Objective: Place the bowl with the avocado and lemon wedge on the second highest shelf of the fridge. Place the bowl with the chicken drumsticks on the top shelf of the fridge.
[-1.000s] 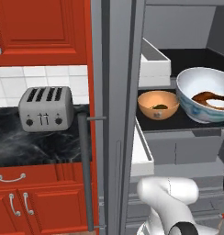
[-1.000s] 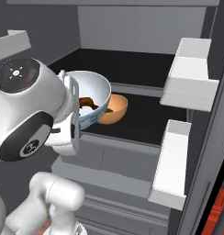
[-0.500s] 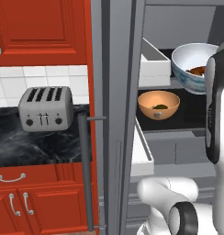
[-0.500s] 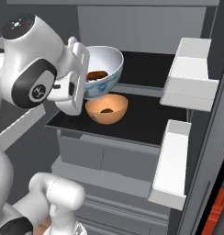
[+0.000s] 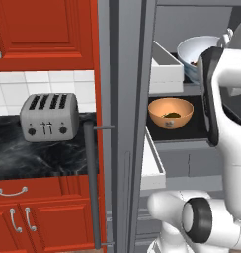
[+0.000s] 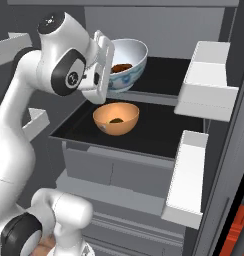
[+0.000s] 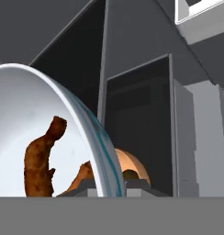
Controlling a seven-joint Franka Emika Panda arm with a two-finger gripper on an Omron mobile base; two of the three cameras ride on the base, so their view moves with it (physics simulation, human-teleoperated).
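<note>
My gripper [image 6: 109, 70] is shut on the near rim of the bowl with the chicken drumsticks [image 6: 128, 59], a white bowl with blue patterning that I hold a little tilted at the front of the fridge's upper black shelf [image 6: 164, 75]. Brown chicken drumsticks [image 7: 40, 156] lie inside it, and its rim [image 7: 98, 151] runs down to my gripper [image 7: 107, 186] in the hand view. One shelf lower [image 6: 154, 132] stands the orange bowl with the avocado and lemon [image 6: 116, 118], with the dark green food [image 5: 172, 115] in its middle. The white bowl [image 5: 196, 52] is partly hidden by my arm.
White door bins [image 6: 204, 80] [image 6: 186, 175] hang on the open door at the right, another bin [image 5: 164, 64] at the left. Grey drawers [image 6: 109, 172] sit below the shelves. A toaster [image 5: 48, 116] stands on the dark counter beside the fridge's bar handle [image 5: 90, 183].
The arm has lifted the white bowl from beside the orange bowl up and inward to the upper shelf's level. The orange bowl has stayed in place.
</note>
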